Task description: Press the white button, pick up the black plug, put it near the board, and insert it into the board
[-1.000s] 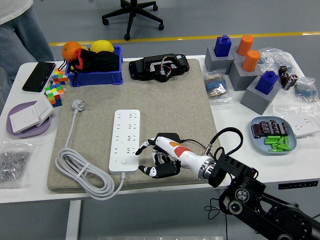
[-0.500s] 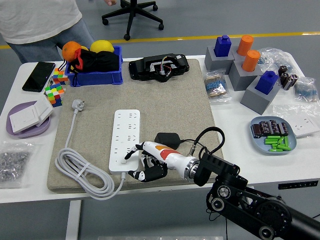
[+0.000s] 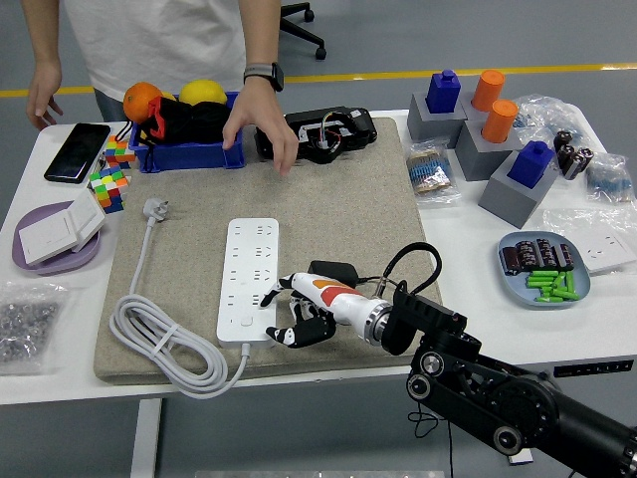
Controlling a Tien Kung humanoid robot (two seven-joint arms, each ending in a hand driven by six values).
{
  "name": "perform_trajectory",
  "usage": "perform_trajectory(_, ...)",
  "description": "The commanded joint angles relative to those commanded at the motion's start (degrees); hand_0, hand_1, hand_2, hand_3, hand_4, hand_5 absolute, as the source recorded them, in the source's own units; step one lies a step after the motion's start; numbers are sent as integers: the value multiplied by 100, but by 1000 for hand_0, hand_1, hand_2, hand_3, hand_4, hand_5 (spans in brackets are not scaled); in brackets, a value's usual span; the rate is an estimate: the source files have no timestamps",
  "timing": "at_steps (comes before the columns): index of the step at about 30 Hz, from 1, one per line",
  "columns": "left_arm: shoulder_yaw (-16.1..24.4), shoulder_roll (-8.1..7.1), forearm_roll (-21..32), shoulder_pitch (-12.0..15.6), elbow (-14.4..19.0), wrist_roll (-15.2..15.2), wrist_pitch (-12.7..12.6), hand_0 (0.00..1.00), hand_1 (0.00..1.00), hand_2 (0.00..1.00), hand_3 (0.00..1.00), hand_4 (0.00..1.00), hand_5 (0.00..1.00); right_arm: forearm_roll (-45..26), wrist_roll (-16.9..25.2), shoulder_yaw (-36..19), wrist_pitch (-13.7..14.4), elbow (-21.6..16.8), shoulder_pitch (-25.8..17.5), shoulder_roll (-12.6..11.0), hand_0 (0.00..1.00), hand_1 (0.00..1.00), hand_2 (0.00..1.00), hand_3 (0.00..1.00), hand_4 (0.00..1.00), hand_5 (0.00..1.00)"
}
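Robot hand overlaps power strip's right edge; black plug just beyond.

A person has stepped up to the far side and laid a hand over the blue bin; the robot's right hand has drawn back a little from the power strip, index finger extended

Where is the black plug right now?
In the head view, the black plug lies on the grey mat, just right of the white power strip and right behind the robot's right hand.
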State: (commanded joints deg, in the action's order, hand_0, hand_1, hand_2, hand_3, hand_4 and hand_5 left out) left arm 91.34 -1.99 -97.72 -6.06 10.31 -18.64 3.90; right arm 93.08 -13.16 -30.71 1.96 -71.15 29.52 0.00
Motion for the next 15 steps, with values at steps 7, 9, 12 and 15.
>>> perform_trajectory(7,6,-7,8,-6,0,-1,-3,704,680,631,690,522,221,-37,-75,84,-46,-103,-25,0,2,2,164,685,719,277)
perform_trajectory(9,14,-8,-20,-10,0,-4,1,704,680,631,690,522,221,-50,-79,114,-40,-176,-21,0,2,2,164,685,719,277)
perform_trajectory(12,27,-12,-48,-12,0,-8,6,703,679,630,690,522,220,-65,-83,151,-37,-263,-7,0,2,2,165,683,719,276)
perform_trajectory(15,34,-14,-68,-12,0,-10,9,703,679,630,690,522,220,-75,-61,201,-15,-299,23,0,2,2,165,683,719,276)
